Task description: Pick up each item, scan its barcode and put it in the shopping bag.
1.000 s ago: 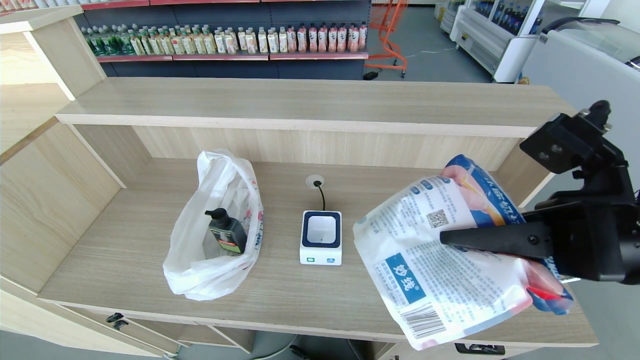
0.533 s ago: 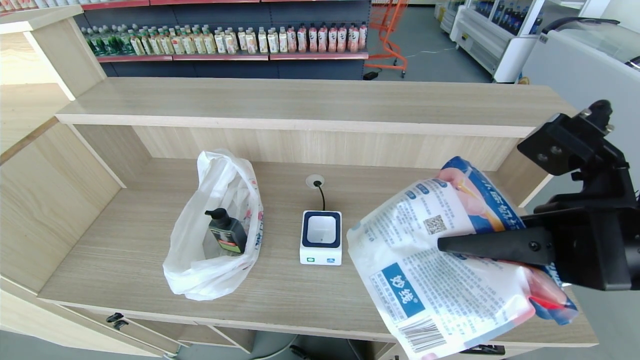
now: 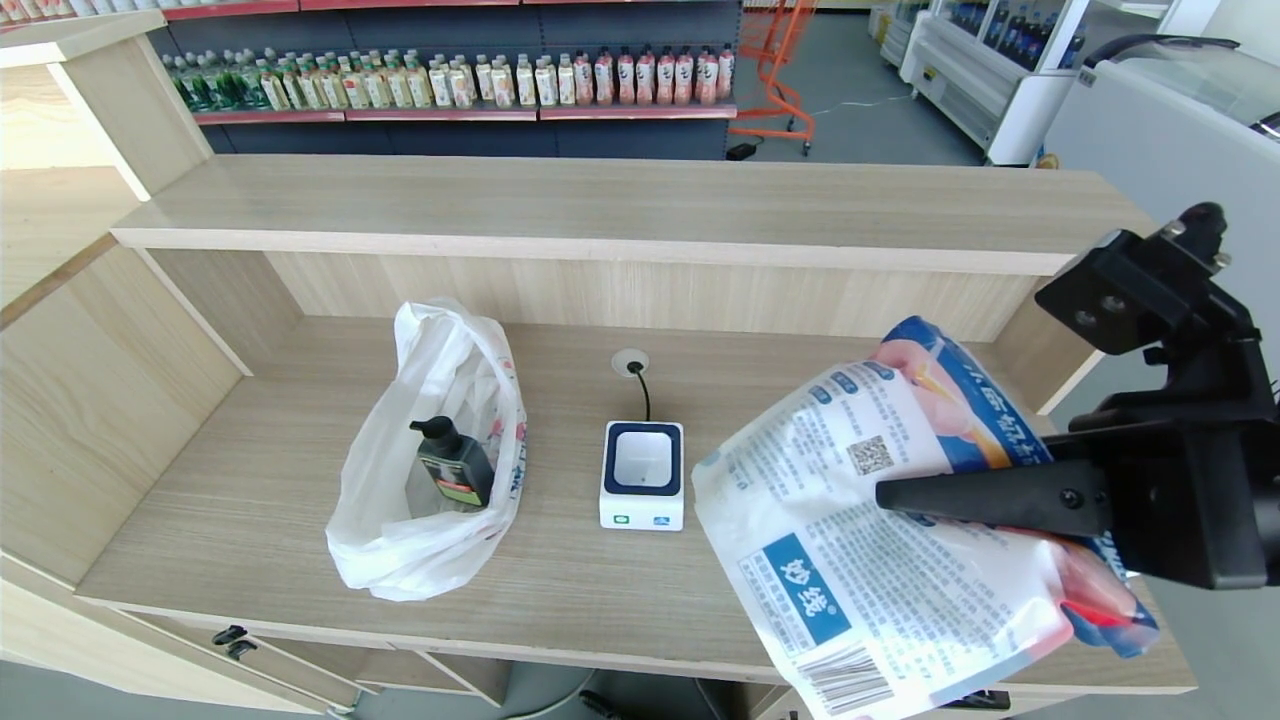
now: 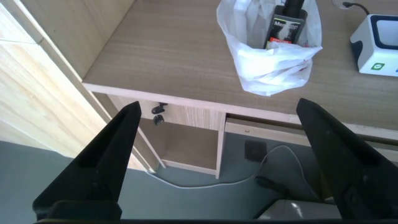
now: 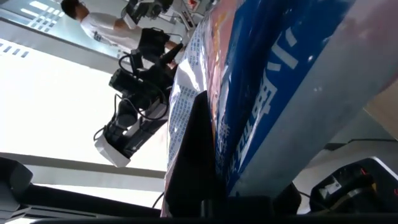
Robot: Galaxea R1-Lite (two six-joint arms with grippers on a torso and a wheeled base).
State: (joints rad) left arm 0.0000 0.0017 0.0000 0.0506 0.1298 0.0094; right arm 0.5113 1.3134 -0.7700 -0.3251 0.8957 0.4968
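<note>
Scene: a wooden checkout counter (image 3: 250,520) seen from above in the head view, with shop shelves of bottles across the top of the frame.
Right gripper (image 3: 905,497): at the lower right of the head view, clamped on a large printed pouch (image 3: 860,560). One black finger (image 3: 990,495) lies across the pouch's face, and the other is hidden behind it.
Pouch: held in the air over the right end of the counter, tilted, its printed back facing up. Its barcode (image 3: 848,680) sits at the bottom edge of the frame, turned towards the camera and away from the scanner.
Scanner (image 3: 642,473): a small white box with a dark-framed window, at the centre of the frame, just left of the pouch and not under it.
Shopping bag (image 3: 400,560): white plastic, mouth open, left of centre, near the scanner.
Pump bottle (image 3: 453,467): dark, standing inside the bag.
Left gripper (image 4: 217,109): in the left wrist view, its two fingers are spread wide and hold nothing. It hangs beyond the counter's front edge, above the floor.
Progress: one item appears bagged already. The pouch is picked up, and it lies beside the scanner, so its scan looks not yet done.
Left to do: likely turn the barcode to the scanner window, then carry the pouch across to the bag.
</note>
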